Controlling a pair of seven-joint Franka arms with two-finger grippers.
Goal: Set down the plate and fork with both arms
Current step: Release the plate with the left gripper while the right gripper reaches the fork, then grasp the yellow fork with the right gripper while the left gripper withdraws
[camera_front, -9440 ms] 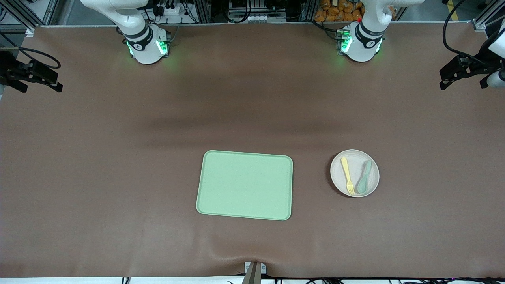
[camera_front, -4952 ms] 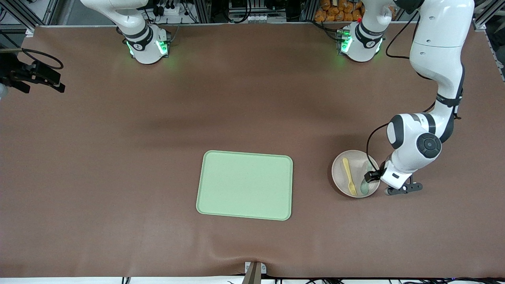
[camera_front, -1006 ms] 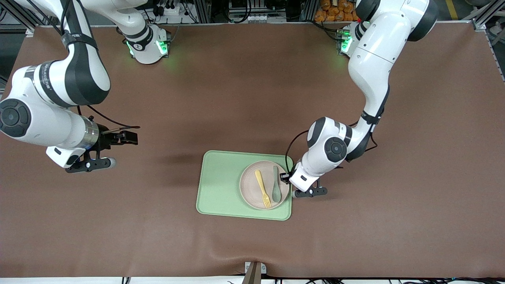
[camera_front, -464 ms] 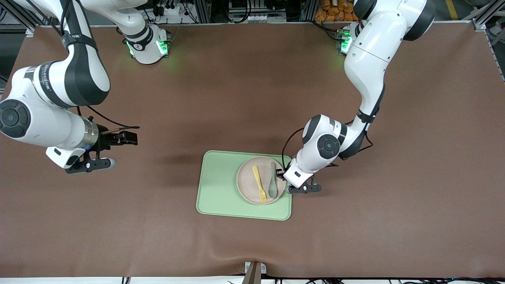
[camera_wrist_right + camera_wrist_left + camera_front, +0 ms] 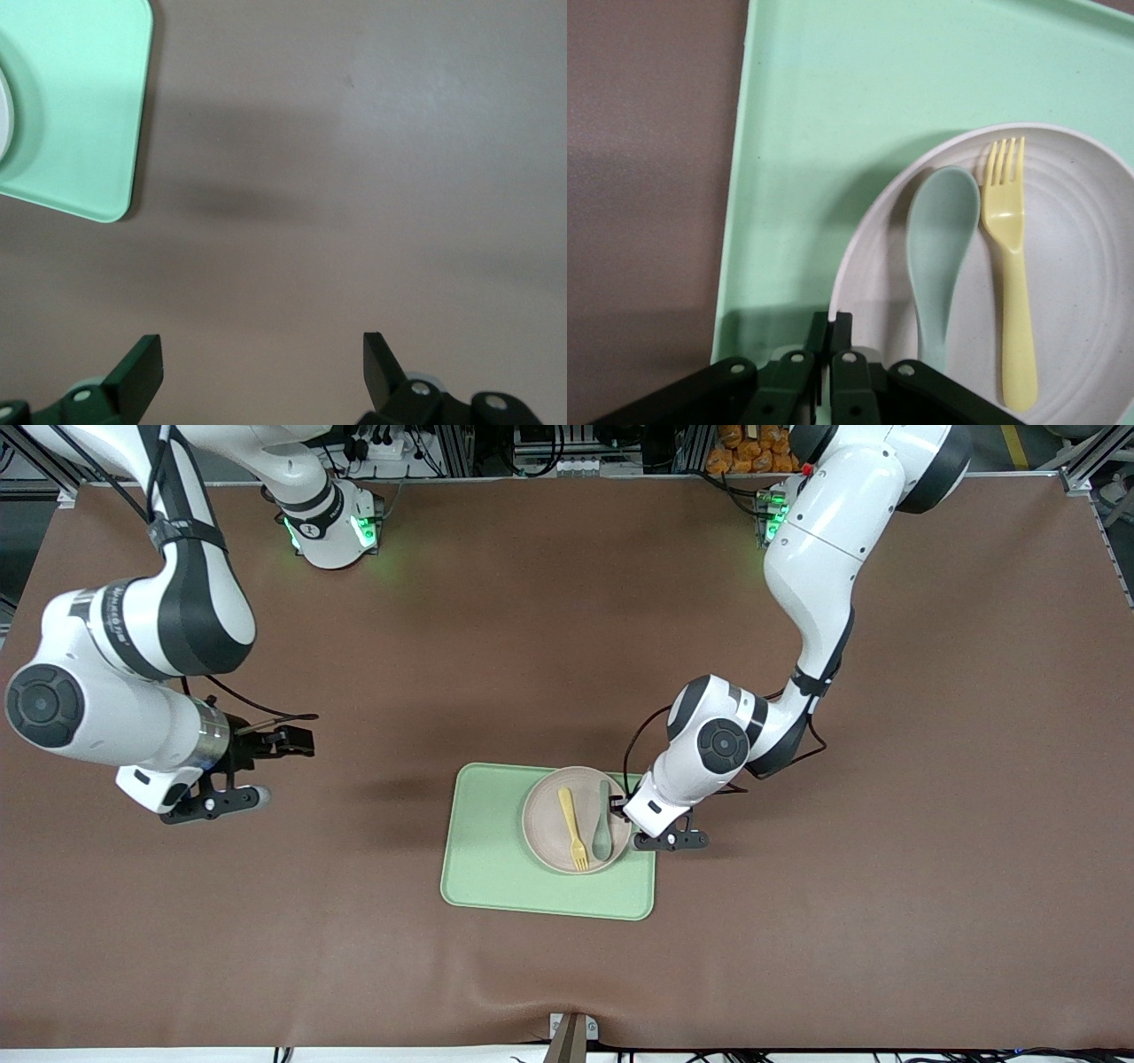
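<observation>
The pale beige-pink plate [image 5: 545, 824] is over the light-green tray [image 5: 487, 859], at the part toward the left arm's end. The yellow fork [image 5: 572, 830] and a grey-green spoon [image 5: 603, 831] lie side by side in it. My left gripper [image 5: 621, 807] is shut on the plate's rim beside the spoon. In the left wrist view the closed gripper [image 5: 832, 326] pinches the rim of the plate [image 5: 1081, 221], with the spoon [image 5: 939, 239] and fork [image 5: 1010, 266] past it. My right gripper [image 5: 264, 769] is open and empty over bare table toward the right arm's end; it also shows in the right wrist view [image 5: 261, 354].
The tray fills much of the left wrist view [image 5: 833, 106], and its corner shows in the right wrist view [image 5: 80, 106]. A brown cloth [image 5: 797, 921] covers the table. A small metal clip [image 5: 571, 1032] sits at the table edge nearest the camera.
My left gripper has carried the plate, with fork and spoon, farther over the tray toward the right arm's end and away from the camera. My right arm has moved down and out over the table.
</observation>
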